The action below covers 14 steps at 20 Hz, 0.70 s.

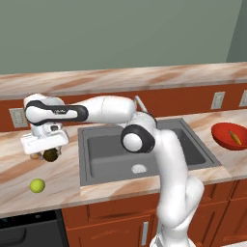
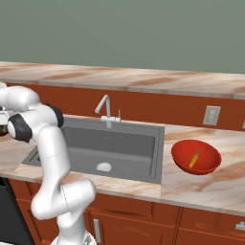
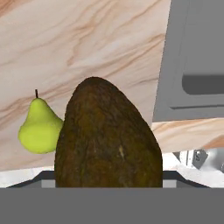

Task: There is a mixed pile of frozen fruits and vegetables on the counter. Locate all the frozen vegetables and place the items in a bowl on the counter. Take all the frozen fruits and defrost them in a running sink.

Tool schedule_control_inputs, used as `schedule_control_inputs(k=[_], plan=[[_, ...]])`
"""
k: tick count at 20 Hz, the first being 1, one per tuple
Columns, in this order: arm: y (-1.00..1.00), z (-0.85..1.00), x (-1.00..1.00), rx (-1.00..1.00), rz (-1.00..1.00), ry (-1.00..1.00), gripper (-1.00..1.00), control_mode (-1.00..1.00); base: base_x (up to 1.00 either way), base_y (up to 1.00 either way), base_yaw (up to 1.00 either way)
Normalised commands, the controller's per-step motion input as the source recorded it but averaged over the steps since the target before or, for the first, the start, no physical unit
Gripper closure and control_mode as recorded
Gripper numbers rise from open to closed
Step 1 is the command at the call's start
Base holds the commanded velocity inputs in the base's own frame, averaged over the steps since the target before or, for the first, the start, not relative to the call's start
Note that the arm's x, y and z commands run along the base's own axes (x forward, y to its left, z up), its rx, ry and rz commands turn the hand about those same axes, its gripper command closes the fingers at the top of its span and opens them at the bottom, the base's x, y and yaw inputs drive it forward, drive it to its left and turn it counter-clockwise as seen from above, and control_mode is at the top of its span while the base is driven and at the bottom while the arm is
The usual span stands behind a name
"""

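White arm stretched far left, wrist bent down, gripper (image 1: 47, 153) low with jaws spread wide.

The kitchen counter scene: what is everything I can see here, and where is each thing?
Sink: one, dark grey, set in the counter's middle.
Faucet: one, silver, behind the sink.
Red bowl: one, right of the sink.
Carrot: one, orange, inside the red bowl.
Pear: one, yellow-green, left counter front.
Dark brown lump: one, under the gripper, left of the sink.
Counter: beige-pink marbled.
Outlets: on the back wall.
Gripper: one, white, around the dark brown lump.
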Motion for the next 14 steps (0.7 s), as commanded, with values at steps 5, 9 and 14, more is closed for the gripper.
schedule_control_inputs(k=[5,9,14], plan=[[-0.90,0.09,-0.44,0.06,-0.01,-0.10,1.00,-1.00,0.00,0.00,0.00],[-0.90,0.38,-0.29,0.16,0.00,-0.14,1.00,-1.00,0.00,0.00,0.00],[-0.86,0.46,-0.03,0.23,0.00,-0.19,1.00,-1.00,0.00,0.00,0.00]])
